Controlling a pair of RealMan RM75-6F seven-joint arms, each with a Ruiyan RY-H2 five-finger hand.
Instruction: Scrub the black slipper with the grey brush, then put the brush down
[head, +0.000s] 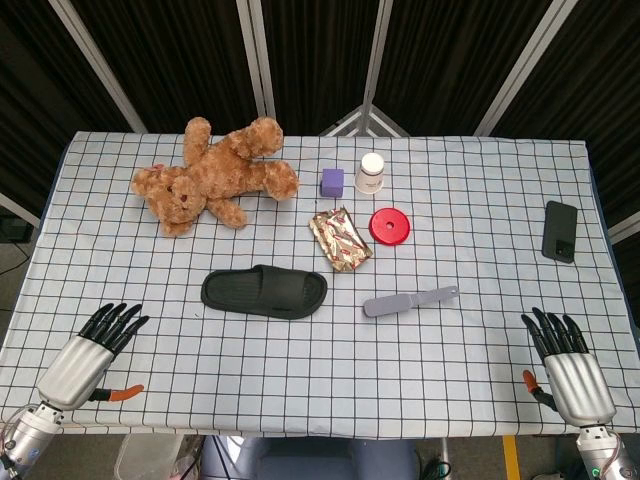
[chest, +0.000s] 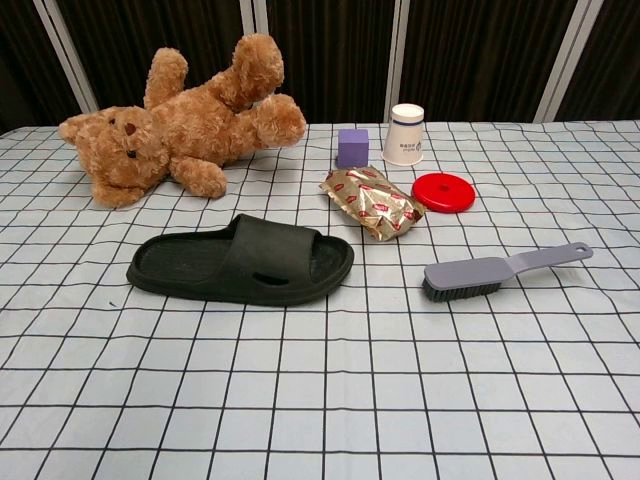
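Grey brush (head: 410, 301) lies a short way from my empty, spread right robot hand (head: 566, 362), so a clumsy grab could knock it off toward the slipper (head: 264, 292).

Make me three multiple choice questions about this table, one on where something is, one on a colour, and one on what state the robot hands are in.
1. Where does the grey brush lie relative to the black slipper?
A. On top of it
B. To its right, apart from it
C. Behind it, against the teddy bear

2. What colour is the round lid beside the foil snack packet?
A. Red
B. Green
C. Yellow

3. What are the robot hands doing?
A. The left robot hand holds the brush
B. The right robot hand presses on the slipper
C. Both are open and hold nothing

Answers:
1 B: bare checked cloth shows between brush and slipper in both views.
2 A: the disc is plainly red.
3 C: the left robot hand and right robot hand sit at the near table edge with fingers spread, away from every object.
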